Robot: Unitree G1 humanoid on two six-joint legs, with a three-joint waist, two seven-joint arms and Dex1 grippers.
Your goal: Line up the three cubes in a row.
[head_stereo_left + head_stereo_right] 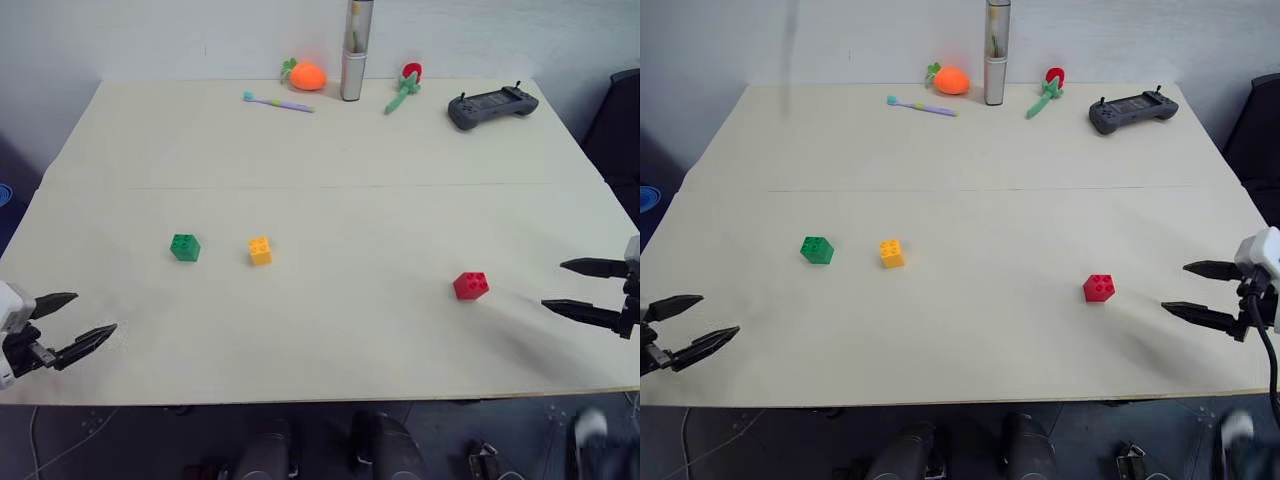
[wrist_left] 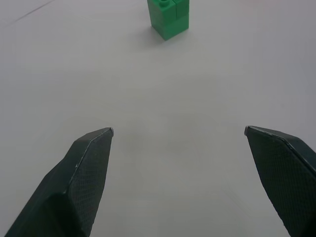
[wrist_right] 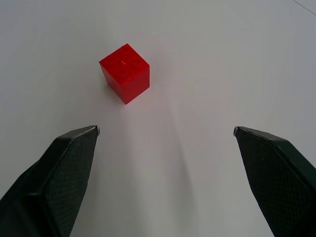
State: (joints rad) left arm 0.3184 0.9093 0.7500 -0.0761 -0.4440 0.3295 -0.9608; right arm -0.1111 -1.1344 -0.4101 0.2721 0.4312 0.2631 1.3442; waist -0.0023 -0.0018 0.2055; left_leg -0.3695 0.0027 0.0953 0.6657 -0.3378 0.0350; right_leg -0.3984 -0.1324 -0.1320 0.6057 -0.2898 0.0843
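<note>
Three studded cubes rest on the pale table [image 1: 330,160]. The green cube [image 1: 185,247] and the yellow cube [image 1: 260,250] sit close together left of the middle. Far off to the right lies the red cube [image 1: 471,285], alone. My left gripper [image 1: 85,320] hovers open near the front left corner, well short of the green cube [image 2: 169,17], nothing between its fingers. At the right edge my right gripper [image 1: 568,287] is open too, pointing toward the red cube [image 3: 125,73] with a gap between them.
Along the table's far edge lie an orange carrot toy [image 1: 305,75], a toothbrush [image 1: 278,101], a tall metal cylinder [image 1: 354,52], a red flower toy [image 1: 405,86] and a dark game controller [image 1: 491,105]. A dark chair [image 1: 620,120] stands off the right side.
</note>
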